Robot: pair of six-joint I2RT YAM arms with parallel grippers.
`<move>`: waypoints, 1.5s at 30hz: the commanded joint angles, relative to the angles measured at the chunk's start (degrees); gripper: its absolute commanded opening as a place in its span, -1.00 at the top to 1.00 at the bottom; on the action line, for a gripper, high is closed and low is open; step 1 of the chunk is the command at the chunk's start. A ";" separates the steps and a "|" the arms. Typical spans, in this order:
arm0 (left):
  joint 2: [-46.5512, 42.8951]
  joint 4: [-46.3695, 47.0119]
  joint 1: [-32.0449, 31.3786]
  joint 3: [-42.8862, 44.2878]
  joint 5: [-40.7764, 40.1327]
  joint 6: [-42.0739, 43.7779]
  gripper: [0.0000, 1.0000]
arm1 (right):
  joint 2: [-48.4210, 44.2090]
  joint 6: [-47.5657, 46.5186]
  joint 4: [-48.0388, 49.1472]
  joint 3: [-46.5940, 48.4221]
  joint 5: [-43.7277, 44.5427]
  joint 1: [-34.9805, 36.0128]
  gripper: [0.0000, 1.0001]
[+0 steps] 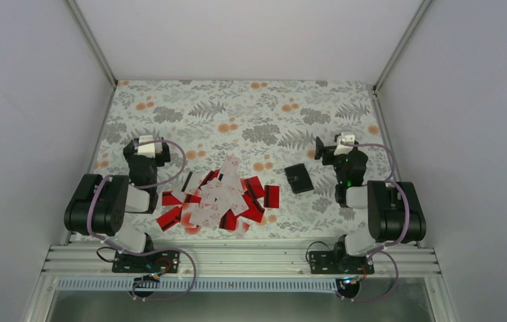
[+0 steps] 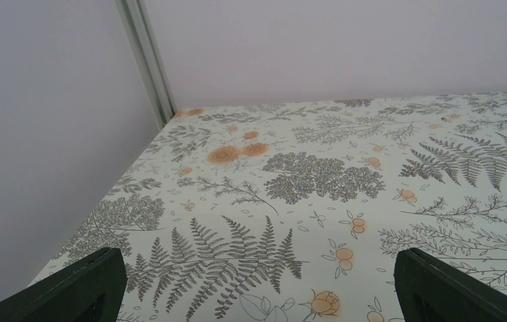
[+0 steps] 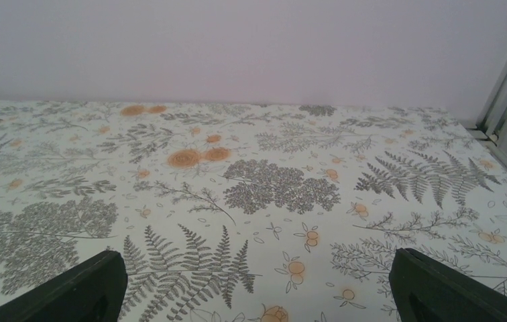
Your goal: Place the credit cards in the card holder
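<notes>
The credit cards (image 1: 217, 198), red ones and pale ones, lie in a loose heap on the patterned table near the front, between the two arms. The card holder (image 1: 298, 178) is a small black rectangle lying flat and closed, just right of the heap. My left gripper (image 1: 146, 143) sits left of the heap, pointing at the back wall, open and empty (image 2: 261, 285). My right gripper (image 1: 338, 143) sits right of the card holder, also open and empty (image 3: 257, 285). Both wrist views show only bare tablecloth between the fingers (image 2: 96, 282); cards and holder are out of those views.
The floral tablecloth (image 1: 251, 114) runs back to white walls on three sides, with metal corner posts (image 2: 147, 60). An aluminium rail (image 1: 237, 258) at the near edge carries both arm bases. Both arms are folded back close to their bases.
</notes>
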 commanded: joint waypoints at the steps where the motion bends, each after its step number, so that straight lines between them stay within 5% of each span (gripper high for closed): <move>1: -2.92 -0.40 -0.46 1.89 -0.23 -0.07 -1.00 | -2.54 1.00 -11.75 7.99 3.44 -0.35 -0.99; 15: -18.60 -67.32 -2.59 30.36 -2.45 -18.40 -1.00 | -14.01 5.57 -53.41 28.96 5.89 -0.29 -0.99; 21: -23.18 -84.82 -2.79 36.93 5.14 -21.89 -1.00 | -18.07 8.23 -64.77 32.33 -0.24 -0.33 -0.98; 34: -24.41 -102.06 -4.17 38.48 28.45 -25.67 -1.00 | -15.59 23.30 -85.96 28.88 -15.14 -0.21 -0.97; 45: -9.10 -94.07 -24.84 41.30 34.56 -34.88 -0.86 | -11.26 23.16 -89.66 22.85 -17.61 -0.24 -0.74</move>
